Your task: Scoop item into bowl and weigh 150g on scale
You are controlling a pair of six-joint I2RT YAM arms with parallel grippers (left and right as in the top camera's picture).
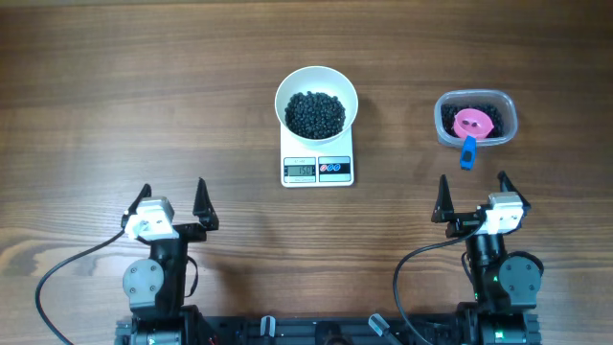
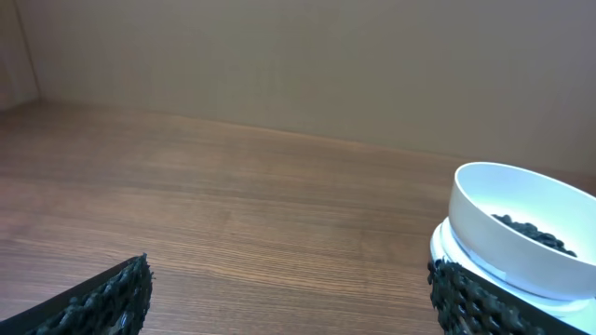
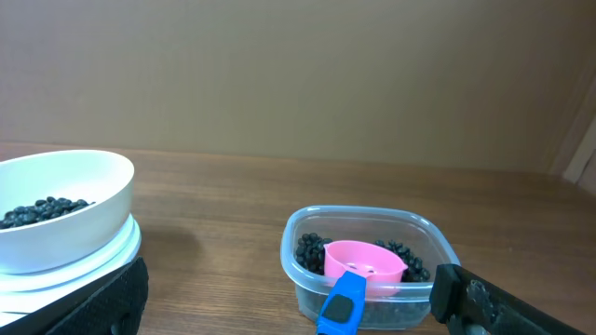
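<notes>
my left claw (image 1: 173,192) and right claw (image 1: 473,185) spread, empty — scoop (image 1: 474,123) just far of the right one, blue handle (image 1: 467,153) pointing near.

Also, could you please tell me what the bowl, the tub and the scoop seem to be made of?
Bowl: glossy white, probably ceramic or hard plastic; its wall shines. Tub: clear plastic, see-through wall. Scoop: matte pink plastic, blue handle, apparently.

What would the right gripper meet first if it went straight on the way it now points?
I can't tell what the open right gripper would meet first; depth is unclear, so it might meet or pass above the pink scoop and the clear tub.
</notes>
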